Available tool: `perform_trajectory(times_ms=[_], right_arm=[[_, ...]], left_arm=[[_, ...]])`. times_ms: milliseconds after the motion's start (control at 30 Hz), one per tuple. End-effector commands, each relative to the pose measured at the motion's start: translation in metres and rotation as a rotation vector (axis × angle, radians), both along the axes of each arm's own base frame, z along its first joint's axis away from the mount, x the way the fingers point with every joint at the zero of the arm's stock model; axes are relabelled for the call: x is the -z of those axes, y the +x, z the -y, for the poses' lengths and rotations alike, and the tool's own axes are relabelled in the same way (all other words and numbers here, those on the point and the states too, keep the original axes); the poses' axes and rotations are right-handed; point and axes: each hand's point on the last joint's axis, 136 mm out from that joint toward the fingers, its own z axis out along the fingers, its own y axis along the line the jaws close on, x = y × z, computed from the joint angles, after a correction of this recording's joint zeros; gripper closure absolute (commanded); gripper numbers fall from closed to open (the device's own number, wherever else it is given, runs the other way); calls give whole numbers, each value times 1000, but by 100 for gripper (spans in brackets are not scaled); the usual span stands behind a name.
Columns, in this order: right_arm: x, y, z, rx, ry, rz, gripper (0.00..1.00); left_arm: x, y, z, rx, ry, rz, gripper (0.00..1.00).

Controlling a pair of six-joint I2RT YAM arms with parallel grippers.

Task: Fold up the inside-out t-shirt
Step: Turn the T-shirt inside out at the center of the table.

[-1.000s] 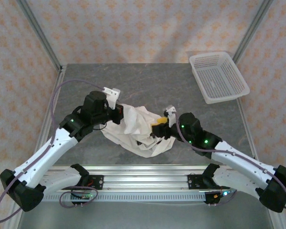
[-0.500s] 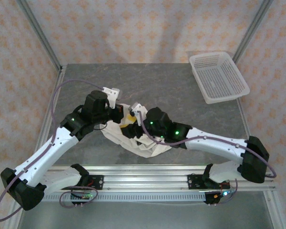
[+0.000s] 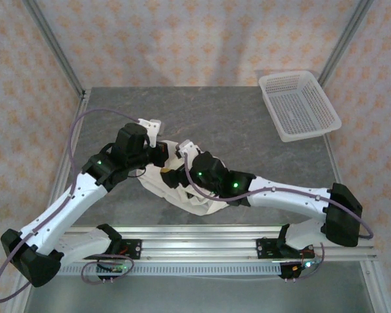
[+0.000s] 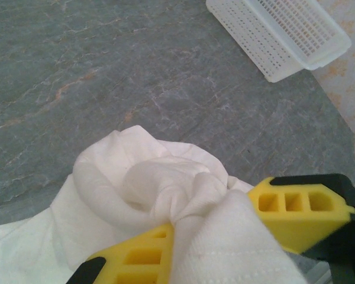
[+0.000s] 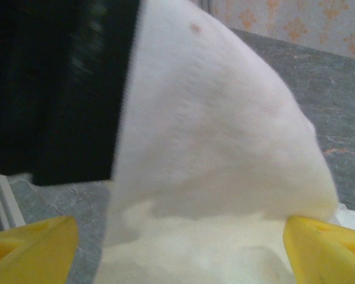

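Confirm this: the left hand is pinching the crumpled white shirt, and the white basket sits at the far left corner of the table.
One part is wrong. The basket sits at the far right corner of the table, as the top view shows. The rest stands: the left hand is pinching the crumpled white shirt, clear in the left wrist view.

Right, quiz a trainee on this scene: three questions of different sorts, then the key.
1. True or false: the basket stands at the far right corner of the table, apart from the t-shirt.
2. What do the left fingers pinch? A) the basket rim B) a bunch of t-shirt cloth C) nothing
3. Fill in: in the right wrist view, the right fingers stand wide ____, with white cloth between them.
Key: 1 true; 2 B; 3 apart.
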Motion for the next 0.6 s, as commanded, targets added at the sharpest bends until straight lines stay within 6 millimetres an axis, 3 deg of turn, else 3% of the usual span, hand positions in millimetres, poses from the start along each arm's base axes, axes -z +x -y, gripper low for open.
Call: perform_trajectory(times_ms=[0, 100, 333, 567], right_arm=[[-16, 13, -5, 99, 37, 37, 11], [-12, 30, 13, 233, -4, 68, 17], [5, 35, 56, 297, -51, -39, 45], [41, 45, 109, 433, -137, -175, 56]], left_arm=[[-13, 6, -4, -41, -4, 19, 100], [-14, 5, -8, -46, 16, 20, 100], [-13, 1, -21, -73, 72, 32, 100], [-10, 0, -18, -55, 65, 20, 100]])
